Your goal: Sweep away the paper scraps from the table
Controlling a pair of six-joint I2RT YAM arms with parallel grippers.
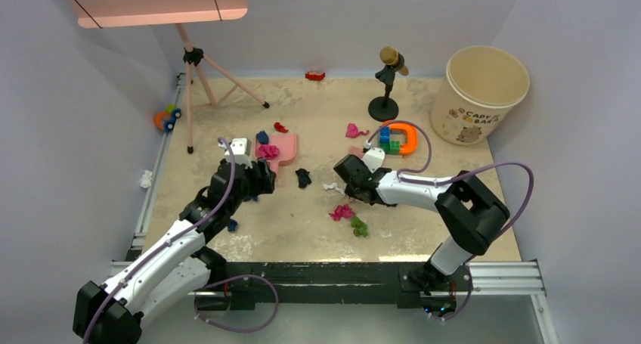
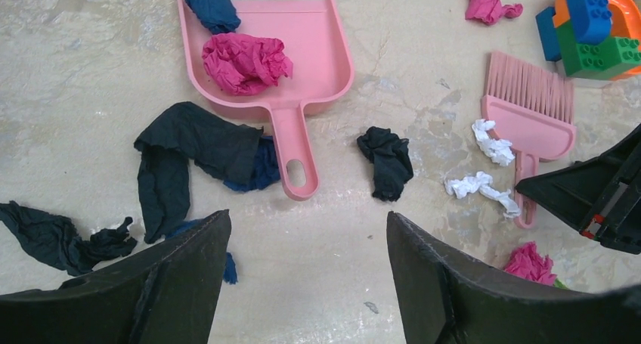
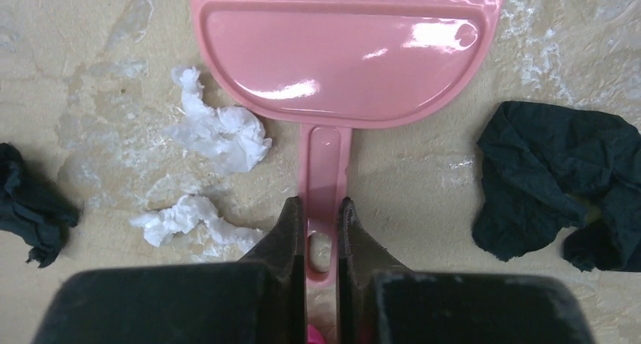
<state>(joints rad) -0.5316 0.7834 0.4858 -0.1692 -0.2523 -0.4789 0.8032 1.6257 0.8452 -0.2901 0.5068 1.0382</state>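
Right pincer (image 3: 321,212) is clamped on the pink brush (image 3: 344,64) handle. Left pincer (image 2: 308,219) hangs apart at six o'clock of the dustpan (image 2: 317,41). Paper scraps (image 2: 387,161) litter the bench (image 2: 75,72), with one magenta wad (image 2: 246,63) inside the dustpan.

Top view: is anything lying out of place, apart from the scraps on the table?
Yes. A white wad and an orange-blue toy sit on or just beyond the left rail, off the table surface. A sweep across the tabletop would likely miss them.
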